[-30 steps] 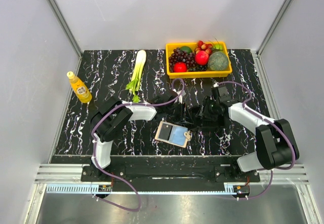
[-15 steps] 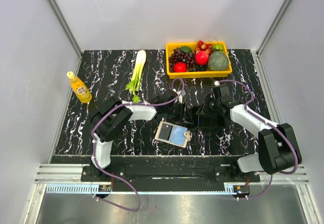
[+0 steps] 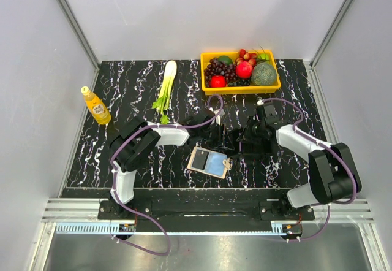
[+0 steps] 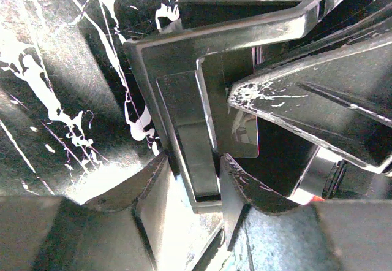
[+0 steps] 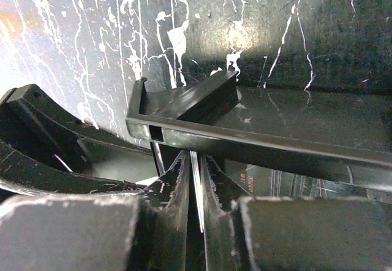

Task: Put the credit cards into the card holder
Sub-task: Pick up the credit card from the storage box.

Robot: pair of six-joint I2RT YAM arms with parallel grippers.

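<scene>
A flat object lies on the table, tan-edged with a dark grey and a light blue panel showing. Just behind it both grippers meet at the black card holder. My left gripper is shut on the holder's upright bar. My right gripper is shut on a thin credit card, seen edge-on between its fingers under the holder's rail. In the left wrist view the card's grey face shows beside the right gripper's fingers. In the top view the left gripper and the right gripper face each other.
A yellow tray of fruit stands at the back right. A celery stalk lies at the back middle. An orange juice bottle stands at the left edge. The table is black marble with white veins.
The right gripper's jaws have come together on the card. The right arm shifted slightly at the card holder. The left arm and the card holder have not moved.
</scene>
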